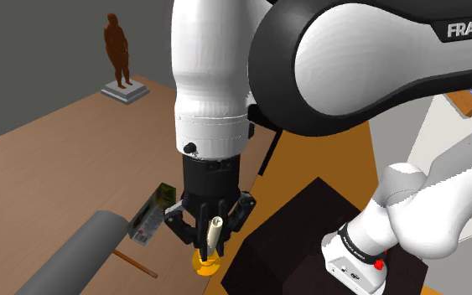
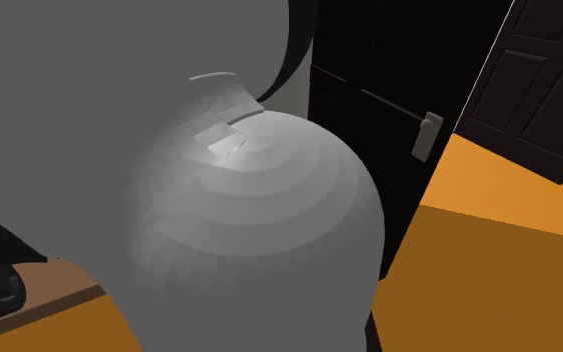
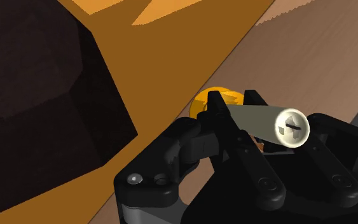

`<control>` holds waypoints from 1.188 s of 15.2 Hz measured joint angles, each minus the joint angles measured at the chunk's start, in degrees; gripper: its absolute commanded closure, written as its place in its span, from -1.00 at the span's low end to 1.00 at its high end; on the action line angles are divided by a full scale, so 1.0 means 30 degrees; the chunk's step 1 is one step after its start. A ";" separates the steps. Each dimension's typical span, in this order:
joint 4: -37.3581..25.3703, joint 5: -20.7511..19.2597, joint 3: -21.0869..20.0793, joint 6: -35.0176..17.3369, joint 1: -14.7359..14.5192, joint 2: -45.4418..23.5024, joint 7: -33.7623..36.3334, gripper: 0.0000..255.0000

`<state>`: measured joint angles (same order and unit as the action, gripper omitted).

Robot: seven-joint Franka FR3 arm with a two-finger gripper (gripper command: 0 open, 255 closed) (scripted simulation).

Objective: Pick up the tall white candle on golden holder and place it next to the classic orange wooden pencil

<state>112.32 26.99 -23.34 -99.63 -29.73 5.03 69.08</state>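
Over wooden surface [image 1: 49, 168], tool [image 1: 209, 230] clamped around tilted white candle [image 1: 215, 233]; golden holder [image 1: 205, 266] at candle's base.

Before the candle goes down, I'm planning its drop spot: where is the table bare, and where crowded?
Bare: the wide table between statue and green carton. Crowded: around the held candle, where carton, pencil and grey cylinder lie close.

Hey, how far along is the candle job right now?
Grasp looks done: the gripper is closed on the white candle above its golden holder. Whether it is off the table is unclear. Left: carrying it to the thin brown pencil and setting it down beside it.
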 measured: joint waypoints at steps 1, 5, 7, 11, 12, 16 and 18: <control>0.0257 0.0013 -0.0029 -0.0292 -0.0020 -0.0053 -0.0092 1.00; 0.1002 0.0052 -0.0120 -0.1204 -0.0081 -0.0259 -0.0370 1.00; 0.1384 0.0069 -0.0121 -0.1630 -0.0074 -0.0359 -0.0580 1.00; 0.2040 0.0087 -0.0203 -0.2558 -0.0130 -0.0681 -0.0861 1.00; 0.2222 0.0094 -0.0223 -0.2827 -0.0144 -0.0785 -0.0946 1.00; 0.2847 0.0118 -0.0305 -0.3803 -0.0208 -0.1185 -0.1232 1.00; 0.3206 0.0159 -0.0355 -0.4314 -0.0253 -0.1358 -0.1373 1.00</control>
<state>121.94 27.46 -24.41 -112.57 -30.49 0.96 64.97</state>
